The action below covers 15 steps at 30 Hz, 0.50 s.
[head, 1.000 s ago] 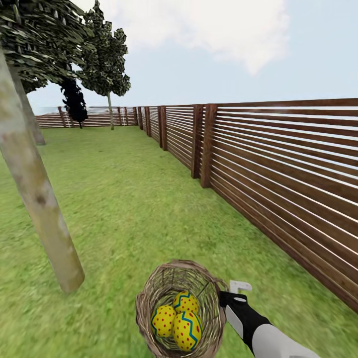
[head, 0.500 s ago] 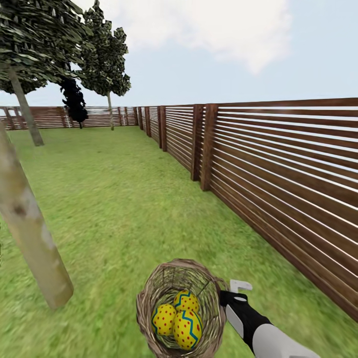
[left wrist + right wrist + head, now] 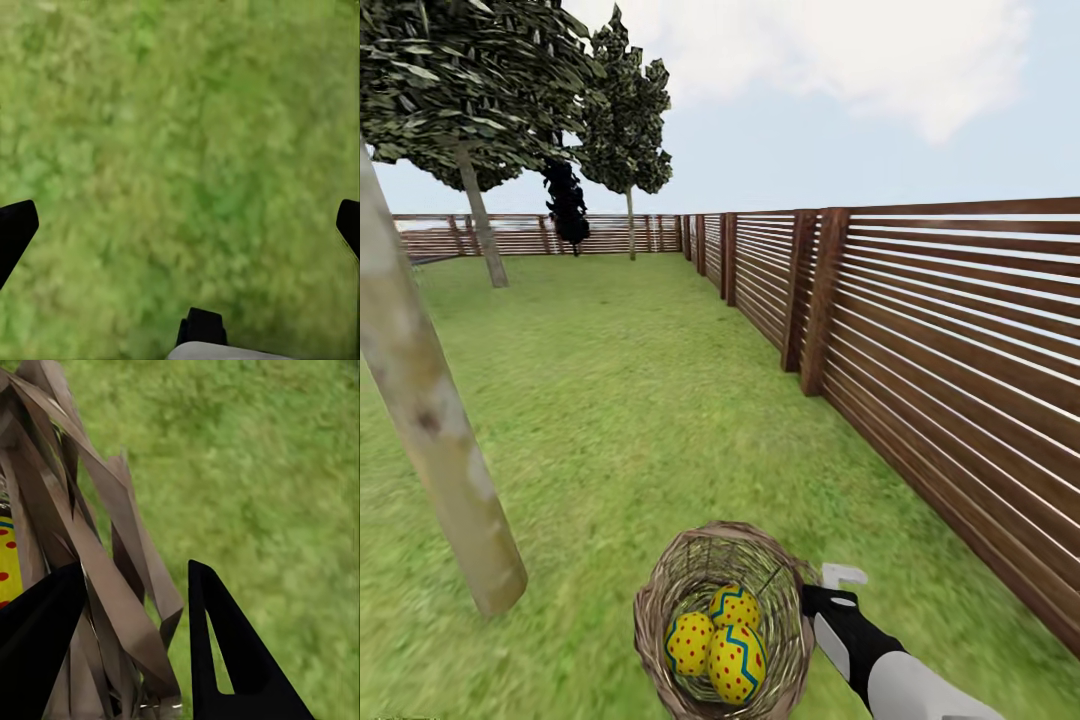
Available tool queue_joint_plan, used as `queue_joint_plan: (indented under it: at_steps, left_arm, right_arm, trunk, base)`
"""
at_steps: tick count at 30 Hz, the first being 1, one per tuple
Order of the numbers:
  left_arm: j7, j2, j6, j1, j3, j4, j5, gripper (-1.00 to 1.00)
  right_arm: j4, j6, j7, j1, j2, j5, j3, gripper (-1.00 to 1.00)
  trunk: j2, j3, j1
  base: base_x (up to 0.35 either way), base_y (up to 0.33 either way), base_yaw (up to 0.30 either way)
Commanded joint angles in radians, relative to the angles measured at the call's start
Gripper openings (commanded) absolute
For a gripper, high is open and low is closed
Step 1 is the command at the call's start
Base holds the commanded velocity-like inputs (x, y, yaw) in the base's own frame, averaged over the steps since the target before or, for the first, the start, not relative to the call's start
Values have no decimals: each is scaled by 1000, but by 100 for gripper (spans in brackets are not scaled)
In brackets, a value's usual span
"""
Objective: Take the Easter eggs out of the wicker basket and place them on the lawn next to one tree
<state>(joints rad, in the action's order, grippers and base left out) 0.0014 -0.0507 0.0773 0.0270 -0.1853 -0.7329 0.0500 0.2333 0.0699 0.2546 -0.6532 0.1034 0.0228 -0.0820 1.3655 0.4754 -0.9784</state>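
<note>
Garden scene. A slatted fence bounds the lawn on the right; a pale tree leans close at left, with further trees and a black one by the far fence. The basket, held at its rim by the closed right gripper, contains three eggs. Left gripper: fingers spread wide over bare grass.
</note>
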Motion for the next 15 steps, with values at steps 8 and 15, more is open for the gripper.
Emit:
queue_joint_plan:
  at_steps: [8, 15]
  left_arm:
    - [0, 0, 7, 1, 0, -3, 5, 100]
    - [0, 0, 7, 1, 0, -4, 5, 100]
  right_arm:
    - [1, 4, -1, 0, 1, 3, -9, -100]
    - [1, 4, -1, -1, 1, 3, -9, -100]
  trunk:
    - [1, 1, -1]
    - [1, 1, -1]
  base:
    - [299, -177, 281]
    - [298, -177, 251]
